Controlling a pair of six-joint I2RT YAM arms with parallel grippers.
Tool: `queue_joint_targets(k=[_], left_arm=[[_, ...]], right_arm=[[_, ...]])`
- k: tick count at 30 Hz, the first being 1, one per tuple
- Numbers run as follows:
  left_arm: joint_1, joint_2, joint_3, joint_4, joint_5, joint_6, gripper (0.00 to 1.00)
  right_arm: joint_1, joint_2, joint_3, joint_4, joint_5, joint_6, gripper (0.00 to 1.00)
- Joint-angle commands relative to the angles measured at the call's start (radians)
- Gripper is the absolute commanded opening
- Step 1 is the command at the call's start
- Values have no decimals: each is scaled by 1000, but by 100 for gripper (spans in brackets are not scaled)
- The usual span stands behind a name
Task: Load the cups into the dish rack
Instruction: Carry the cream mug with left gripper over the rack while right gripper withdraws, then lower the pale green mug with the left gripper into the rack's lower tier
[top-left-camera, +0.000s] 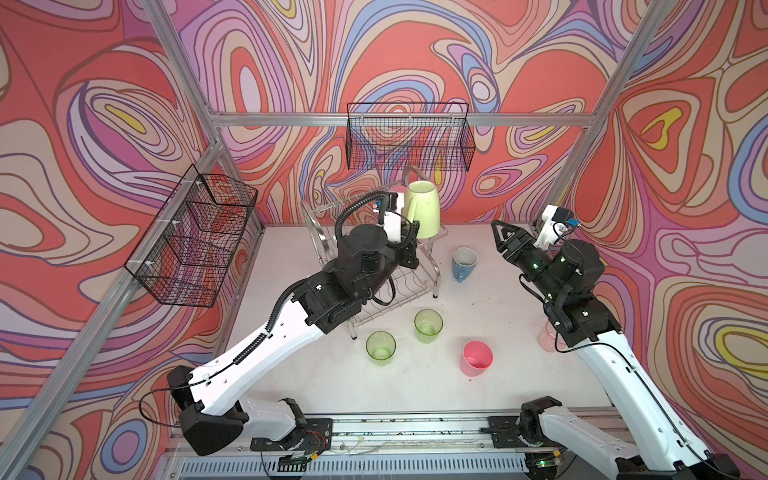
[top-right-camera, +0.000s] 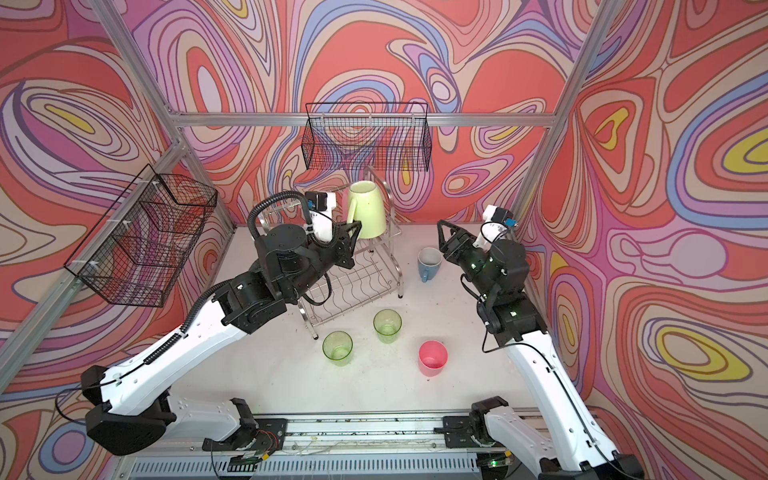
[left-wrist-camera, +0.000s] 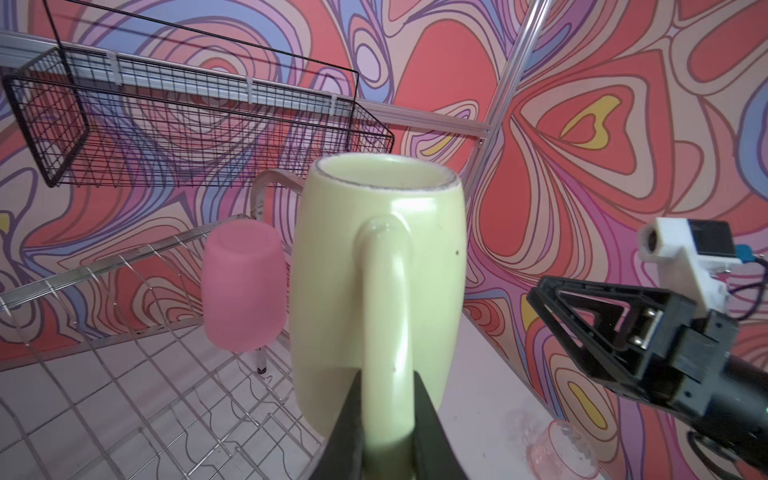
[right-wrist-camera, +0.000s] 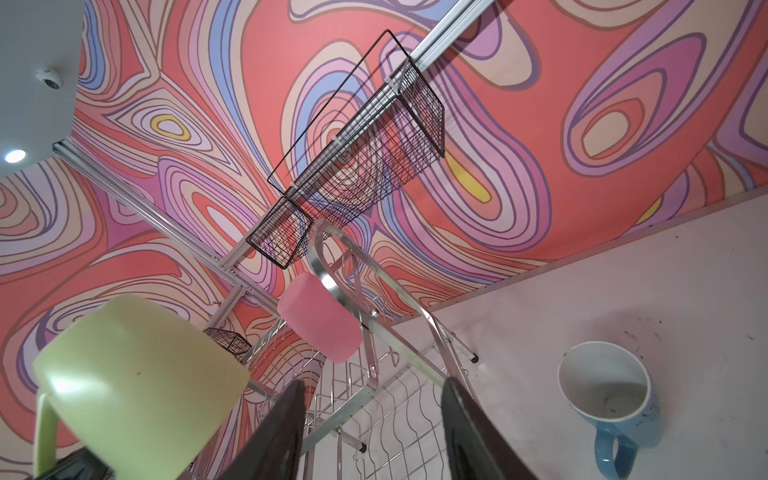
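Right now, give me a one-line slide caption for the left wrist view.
Left gripper clamps the pale-green mug by its handle at the dish rack, beside an inverted pink tumbler.

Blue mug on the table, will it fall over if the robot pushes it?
Probably not: the blue mug stands upright on the flat table and looks squat, so it would likely slide. It looks like glossy ceramic, so perhaps heavy for its size and breakable. Its handle would likely stop it rolling.
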Motion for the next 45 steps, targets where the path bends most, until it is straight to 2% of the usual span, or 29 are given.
queue_joint_targets(k=[1, 10, 17, 24, 33, 38, 45], left_arm=[[-59, -35, 12, 130, -61, 90, 0], [-204, -62, -170, 308, -151, 156, 0], [-299, -57, -341, 497, -232, 216, 0], [-322, -73, -519, 673, -271, 200, 0], [-337, -45, -702, 908, -321, 257, 0], [-336, -1, -752, 1019, -366, 289, 1], [-329, 52, -774, 1067, -395, 306, 2]], right_arm=[[2, 5, 21, -55, 64, -28, 54], [0, 21, 76, -156, 206, -54, 53], [-12, 26, 96, -175, 236, -58, 53], [-17, 21, 101, -183, 250, -72, 53], [-18, 16, 100, -181, 247, -80, 53], [-18, 21, 98, -182, 240, -86, 53], [-18, 33, 98, -182, 230, -91, 53]])
